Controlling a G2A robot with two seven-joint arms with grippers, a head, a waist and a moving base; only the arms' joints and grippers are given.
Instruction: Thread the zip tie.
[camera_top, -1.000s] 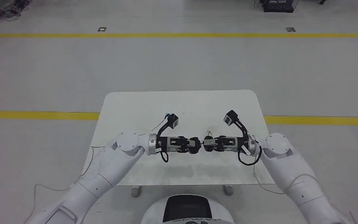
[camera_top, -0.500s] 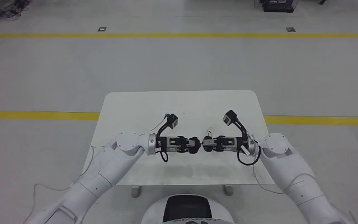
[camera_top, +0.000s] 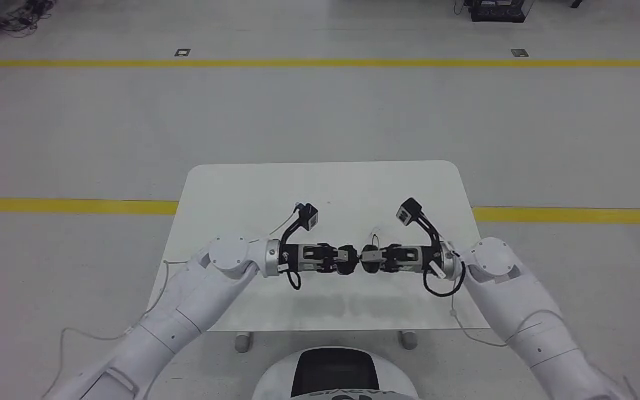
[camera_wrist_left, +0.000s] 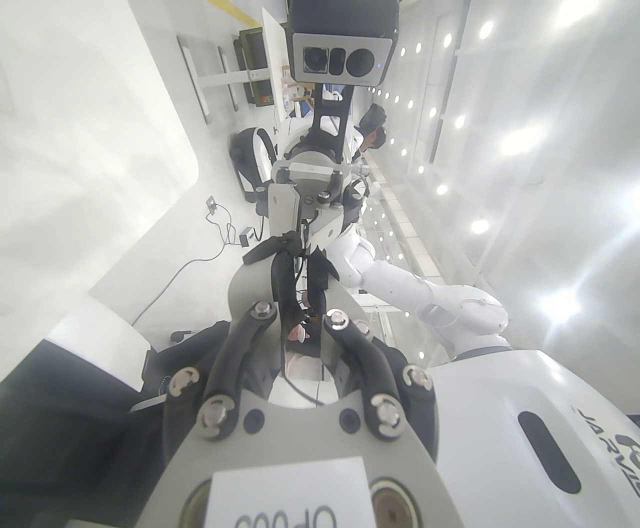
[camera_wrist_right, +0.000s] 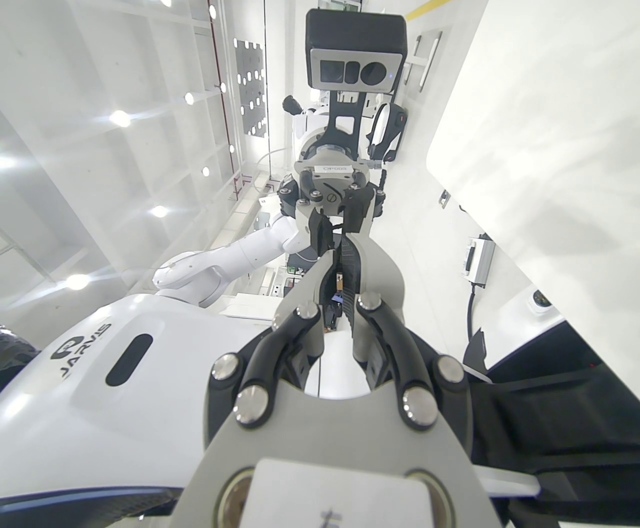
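**Operator:** So, where do your two claws stand?

**Robot:** Tip to tip, raised above the near part of the white table (camera_top: 320, 190). My left gripper (camera_wrist_left: 298, 257) comes in from my left and my right gripper (camera_wrist_right: 334, 252) from my right. They face each other head-on along one line. The ends are so close that I cannot tell whether they touch.

**Operator:** And the zip tie (camera_wrist_left: 262, 251)?

**Robot:** It is up in the air with them, at the spot where the two claws meet. From my left wrist I see it as a thin dark line running between the fingers of my left claw. From above it shows as a thin loop standing up at the tip of my right claw.

**Operator:** Is the right claw holding it?

**Robot:** Yes, as far as I can see. Its two fingers (camera_wrist_right: 306, 287) lean inward until the tips are all but together, a narrow pinch. The loop sits right at that pinch, so I take it as clamped there.

**Operator:** And the left one?

**Robot:** Its end is level with the tie. I cannot tell whether it grips the tie or merely has it between its fingers.
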